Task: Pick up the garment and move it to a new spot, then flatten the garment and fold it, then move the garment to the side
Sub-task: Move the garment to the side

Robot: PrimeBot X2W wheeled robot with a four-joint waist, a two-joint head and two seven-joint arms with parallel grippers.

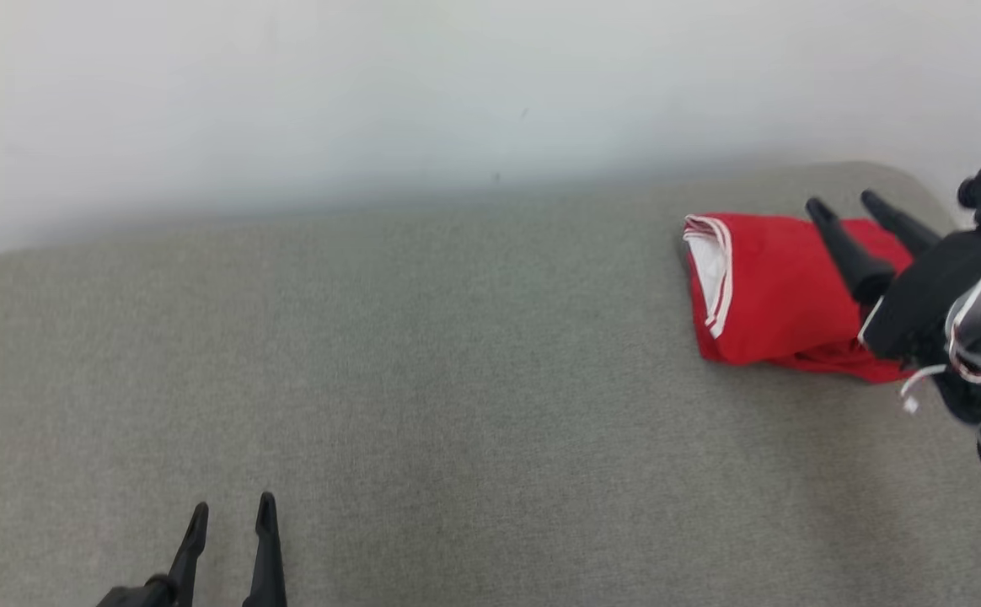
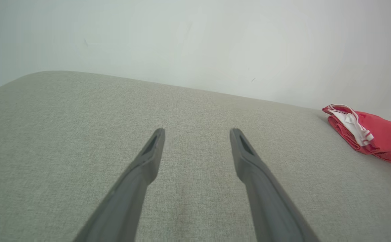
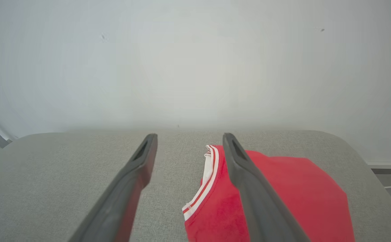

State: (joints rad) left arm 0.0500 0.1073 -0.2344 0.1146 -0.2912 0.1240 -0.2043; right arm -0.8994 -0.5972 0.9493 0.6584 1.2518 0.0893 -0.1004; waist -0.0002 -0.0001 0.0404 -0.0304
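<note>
Garment (image 1: pixel 773 291), red with a white-trimmed edge, lies folded at the far right of the grey cushion (image 1: pixel 457 379), close to the pale wall (image 1: pixel 457 84). You have the right gripper (image 1: pixel 843 202) over it, jaws spread wide and holding nothing; you cannot tell whether a finger touches the cloth. Your left gripper (image 1: pixel 233 504) sits at the near left, well apart from the garment, jaws equally wide.
</note>
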